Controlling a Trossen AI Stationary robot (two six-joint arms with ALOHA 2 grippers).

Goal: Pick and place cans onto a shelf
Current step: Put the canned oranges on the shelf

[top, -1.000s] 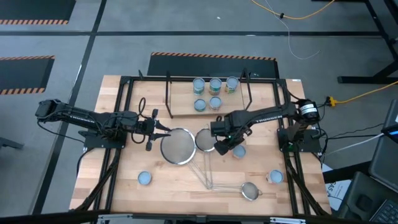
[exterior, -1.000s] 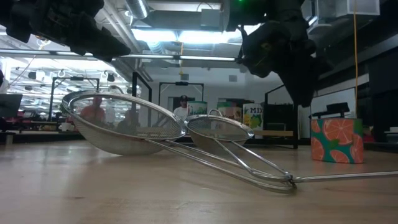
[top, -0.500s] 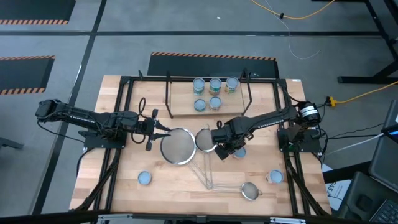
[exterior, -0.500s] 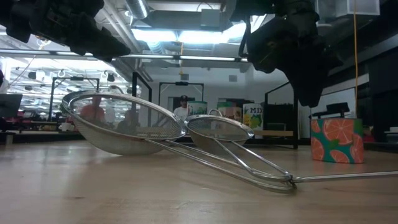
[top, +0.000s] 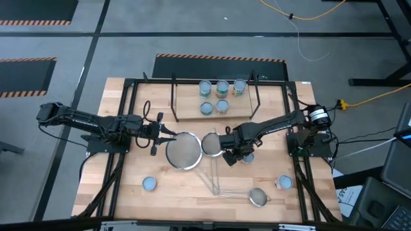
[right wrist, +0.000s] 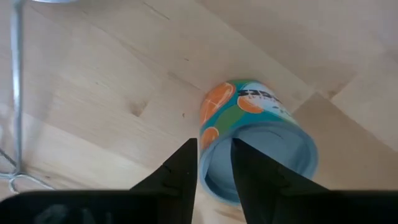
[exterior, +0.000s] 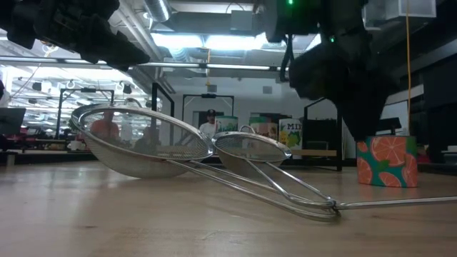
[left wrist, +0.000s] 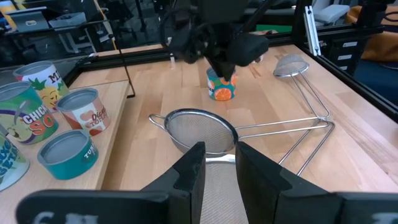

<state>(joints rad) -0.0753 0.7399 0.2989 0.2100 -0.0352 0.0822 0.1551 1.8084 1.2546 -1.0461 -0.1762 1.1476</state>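
Above a small orange-slice-labelled can (right wrist: 258,140) standing near the middle of the light wooden table (top: 186,192), the right gripper (top: 235,156) hangs with its jaws narrowly spread and nothing between them.

Five more cans (top: 221,96) sit on the low black-rod shelf (top: 215,112) at the table's far edge; the left wrist view reads "CHIC" and "SO" on one label there, wording the overhead view cannot show. The left gripper (top: 166,134), jaws slightly parted and empty, waits beside the large round steel mesh strainer (top: 183,152). Two further cans (top: 149,183) stand on the near table.
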